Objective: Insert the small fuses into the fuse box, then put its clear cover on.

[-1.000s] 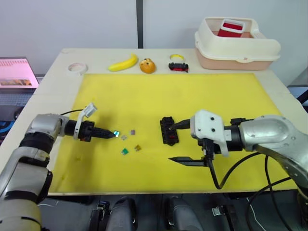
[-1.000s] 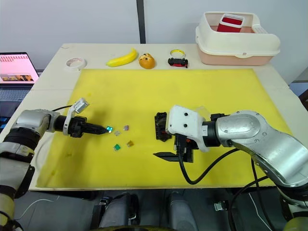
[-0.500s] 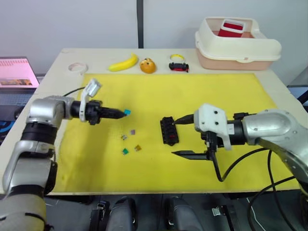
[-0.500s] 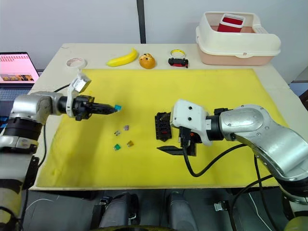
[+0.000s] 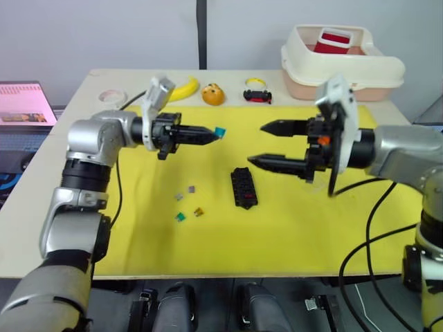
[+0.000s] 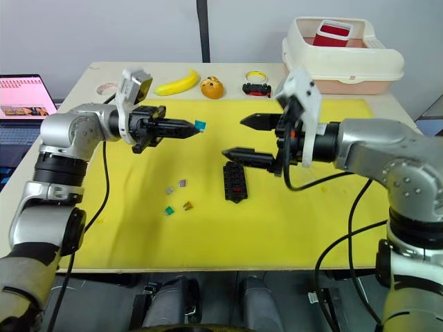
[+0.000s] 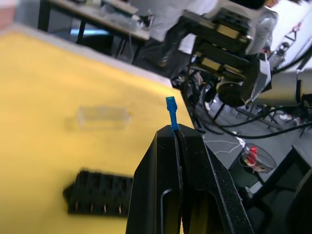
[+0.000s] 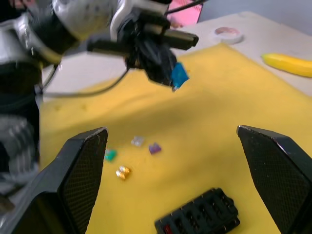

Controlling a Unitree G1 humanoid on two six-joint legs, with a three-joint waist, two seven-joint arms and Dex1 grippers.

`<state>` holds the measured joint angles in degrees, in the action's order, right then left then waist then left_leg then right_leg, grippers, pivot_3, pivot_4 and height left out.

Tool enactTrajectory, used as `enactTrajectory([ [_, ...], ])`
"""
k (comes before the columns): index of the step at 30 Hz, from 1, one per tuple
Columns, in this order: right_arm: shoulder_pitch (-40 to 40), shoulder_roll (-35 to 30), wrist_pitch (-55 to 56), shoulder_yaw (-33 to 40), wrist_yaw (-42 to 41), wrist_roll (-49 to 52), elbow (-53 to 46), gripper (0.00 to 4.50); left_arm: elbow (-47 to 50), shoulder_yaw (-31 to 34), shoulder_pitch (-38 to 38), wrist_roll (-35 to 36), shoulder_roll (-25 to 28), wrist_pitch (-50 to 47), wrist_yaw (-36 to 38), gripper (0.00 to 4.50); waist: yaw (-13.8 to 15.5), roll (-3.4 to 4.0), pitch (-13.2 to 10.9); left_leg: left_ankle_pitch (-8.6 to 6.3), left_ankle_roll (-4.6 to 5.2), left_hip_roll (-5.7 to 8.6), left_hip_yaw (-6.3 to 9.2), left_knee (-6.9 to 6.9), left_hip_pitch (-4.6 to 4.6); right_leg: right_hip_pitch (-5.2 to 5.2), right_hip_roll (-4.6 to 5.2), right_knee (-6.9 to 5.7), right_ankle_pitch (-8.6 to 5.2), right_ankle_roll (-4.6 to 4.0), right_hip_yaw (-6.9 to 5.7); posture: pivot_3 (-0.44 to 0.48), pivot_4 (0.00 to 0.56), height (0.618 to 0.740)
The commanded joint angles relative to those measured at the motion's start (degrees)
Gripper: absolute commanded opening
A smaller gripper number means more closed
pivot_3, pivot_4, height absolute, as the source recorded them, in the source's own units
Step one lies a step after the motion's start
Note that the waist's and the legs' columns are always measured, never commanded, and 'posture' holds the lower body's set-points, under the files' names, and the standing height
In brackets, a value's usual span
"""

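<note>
Yellow mat [image 5: 297,228] covers most of the table [image 5: 69,131], and both arms now hang above its middle, having risen from lower down. The left gripper [image 5: 208,136] has its jaws pressed on a teal fuse [image 5: 219,131], lifted well clear of the spot where it was picked up and carried toward the far side. The right gripper [image 5: 266,145] has come up too, jaws spread wide and pointing at the left one, with the teal fuse just short of the gap.

Below them the fuse box [image 5: 243,187] lies flat on the mat, a red fuse [image 8: 167,228] already in one slot. Four loose fuses sit left of it: grey [image 5: 179,197], purple-grey [image 5: 191,188], green [image 5: 180,217], amber [image 5: 198,212]. The clear cover [image 7: 103,115] lies on the mat to the right of the box. The near part of the mat is open. Along the far edge stand a banana [image 5: 178,90], tape roll [image 5: 111,97] and cream bin [image 5: 339,66].
</note>
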<state>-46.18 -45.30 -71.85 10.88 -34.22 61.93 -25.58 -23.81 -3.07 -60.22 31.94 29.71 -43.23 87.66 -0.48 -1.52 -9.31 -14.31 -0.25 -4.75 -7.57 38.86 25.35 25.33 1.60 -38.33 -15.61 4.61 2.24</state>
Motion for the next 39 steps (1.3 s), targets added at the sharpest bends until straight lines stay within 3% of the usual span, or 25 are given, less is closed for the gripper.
enactTrajectory([
  [1, -3.0, 1.0, -4.4, 3.3, 5.4, 6.6, 2.1, 4.50, 3.1, 1.8, -1.6, 1.7, -1.5, 2.4, -0.3, 0.06, -0.1, 0.00, 0.0, -0.01, 0.02, 0.00, -0.01, 0.01, 0.00, 0.00, 0.00, 0.00, 0.00, 0.00, 0.00, 0.000, 0.150, 0.739],
  [11, -5.7, 0.6, -6.3, 3.9, 12.5, 13.4, 5.3, 4.50, 9.8, 2.1, 1.7, 3.6, -3.1, 2.9, -2.3, 0.06, -0.3, 0.01, 0.0, -0.03, 0.05, -0.01, 0.02, 0.00, 0.00, 0.01, -0.01, -0.01, 0.00, 0.02, 0.01, 0.000, 0.150, 0.739],
  [25, -6.1, 2.3, -3.6, 2.1, 20.1, 22.0, 6.9, 4.50, 10.8, 1.5, 2.3, 4.4, -2.6, 3.5, -3.3, 0.06, -0.3, 0.01, 0.0, -0.03, 0.06, -0.01, 0.03, 0.01, 0.01, 0.01, -0.01, 0.00, 0.01, 0.03, 0.01, 0.000, 0.150, 0.739],
  [29, -6.1, 2.2, -2.8, 1.1, 22.1, 23.4, 6.8, 3.21, 10.9, 1.3, 2.2, 4.4, -2.8, 3.5, -3.3, 0.00, -0.2, 0.01, 0.0, -0.03, 0.06, -0.01, 0.02, 0.01, 0.01, 0.01, -0.01, 0.00, 0.01, 0.03, 0.01, 0.000, 0.150, 0.739],
  [39, -6.4, 1.3, -1.2, -1.0, 24.3, 25.9, 7.2, 3.21, 10.9, 0.9, 2.1, 4.0, -2.9, 3.9, -3.4, 0.00, -0.2, 0.01, 0.0, -0.03, 0.06, -0.01, 0.03, 0.01, 0.02, 0.01, -0.01, 0.01, 0.01, 0.03, 0.01, 0.000, 0.150, 0.739],
])
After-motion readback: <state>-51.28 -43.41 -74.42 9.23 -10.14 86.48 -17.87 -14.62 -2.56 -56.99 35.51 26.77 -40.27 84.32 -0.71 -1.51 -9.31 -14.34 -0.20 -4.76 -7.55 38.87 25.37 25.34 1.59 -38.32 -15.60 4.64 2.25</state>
